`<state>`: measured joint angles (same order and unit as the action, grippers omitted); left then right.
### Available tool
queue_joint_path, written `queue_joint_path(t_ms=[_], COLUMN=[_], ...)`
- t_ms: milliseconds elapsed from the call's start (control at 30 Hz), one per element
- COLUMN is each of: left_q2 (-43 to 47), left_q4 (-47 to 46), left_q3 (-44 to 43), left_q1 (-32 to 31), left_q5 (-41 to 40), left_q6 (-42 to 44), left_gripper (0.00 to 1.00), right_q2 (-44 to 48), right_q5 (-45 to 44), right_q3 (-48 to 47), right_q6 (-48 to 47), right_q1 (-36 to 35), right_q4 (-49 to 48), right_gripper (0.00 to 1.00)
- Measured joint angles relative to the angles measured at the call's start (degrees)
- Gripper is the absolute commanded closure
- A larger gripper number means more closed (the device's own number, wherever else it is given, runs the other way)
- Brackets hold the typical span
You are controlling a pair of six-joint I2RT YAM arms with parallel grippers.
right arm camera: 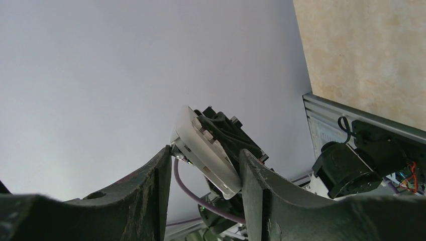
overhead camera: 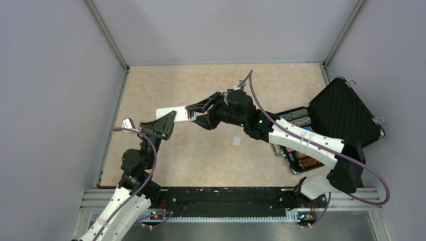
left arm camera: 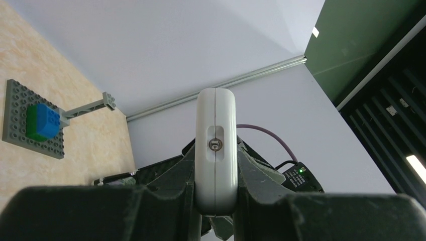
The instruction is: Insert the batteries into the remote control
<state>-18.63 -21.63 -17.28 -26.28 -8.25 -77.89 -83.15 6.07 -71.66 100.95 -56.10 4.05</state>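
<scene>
The white remote control (overhead camera: pixel 170 114) is held off the table at centre left. My left gripper (overhead camera: pixel 165 124) is shut on its near end. In the left wrist view the remote (left arm camera: pixel 216 135) stands end-on between the fingers of my left gripper (left arm camera: pixel 216 178), with a small round part set in its end face. My right gripper (overhead camera: pixel 192 114) is shut, its jaws set on either side of the remote's other end. In the right wrist view the remote (right arm camera: pixel 211 160) lies tilted inside my right gripper (right arm camera: pixel 204 150), close to the right finger (right arm camera: pixel 251 170). The batteries are in view in the open compartment at the remote's right end.
A small white flat piece (overhead camera: pixel 236 141) lies on the table right of centre. An open black case (overhead camera: pixel 346 113) with stacks of poker chips (overhead camera: pixel 300 119) stands at the right. A grey plate with a blue block (left arm camera: pixel 36 119) lies on the table in the left wrist view.
</scene>
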Motion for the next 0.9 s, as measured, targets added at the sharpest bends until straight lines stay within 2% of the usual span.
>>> queue_joint_path(t_ms=[633, 767, 900], left_q2=[0.07, 0.07, 0.61], left_q4=[-0.11, 1.2, 3.32], left_q3=[-0.28, -1.11, -1.9], left_q1=[0.11, 0.2, 0.22], left_q5=[0.17, -0.2, -0.39], left_q6=[-0.9, -0.9, -1.29], left_gripper=[1.0, 1.0, 1.0], right_q2=[-0.96, -1.46, -1.51], right_q5=[-0.79, -0.33, -0.02], right_q3=[-1.33, -1.99, -1.99], right_q6=[-4.79, -5.81, -5.97], right_q1=[0.17, 0.37, 0.39], right_q4=[0.02, 0.04, 0.0], right_gripper=[0.84, 0.76, 0.72])
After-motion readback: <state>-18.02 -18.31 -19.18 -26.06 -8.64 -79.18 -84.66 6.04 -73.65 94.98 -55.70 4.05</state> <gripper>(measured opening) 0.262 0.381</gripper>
